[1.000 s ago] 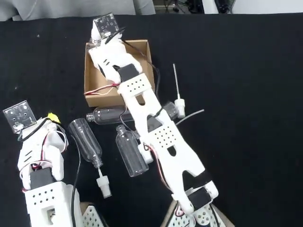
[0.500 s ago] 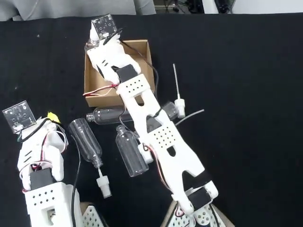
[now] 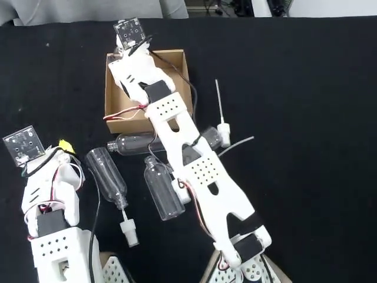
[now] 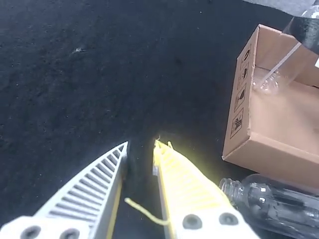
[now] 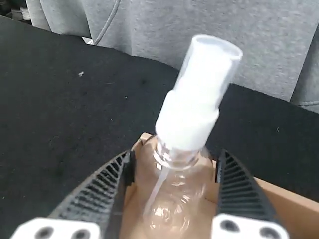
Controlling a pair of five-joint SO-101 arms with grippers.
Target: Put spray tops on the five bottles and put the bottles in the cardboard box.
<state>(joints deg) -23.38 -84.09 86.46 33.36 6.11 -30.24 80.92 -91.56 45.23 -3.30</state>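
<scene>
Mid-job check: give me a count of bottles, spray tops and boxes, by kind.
Bottles: 5. One bottle in the box, between the right claw's open fingers, and four lying bottles.
Spray tops: 4. One is on the bottle in the box and three are unfitted, one of them partly under the right arm.
Cardboard box: 1.
Total: 10

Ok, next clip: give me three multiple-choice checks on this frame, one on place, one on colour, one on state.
1. Where is the capped bottle between the right claw's fingers?
A at the cardboard box
B beside the left arm
C off the table
2. Its spray top is:
A white
B yellow
C black
3. The left claw is:
A shut on a bottle
B shut, empty
C shut on a spray top
Answers: 1 A, the box lies right under it; 2 A, the top on its neck is white; 3 B, nothing sits in the gap between the fingers.
</scene>
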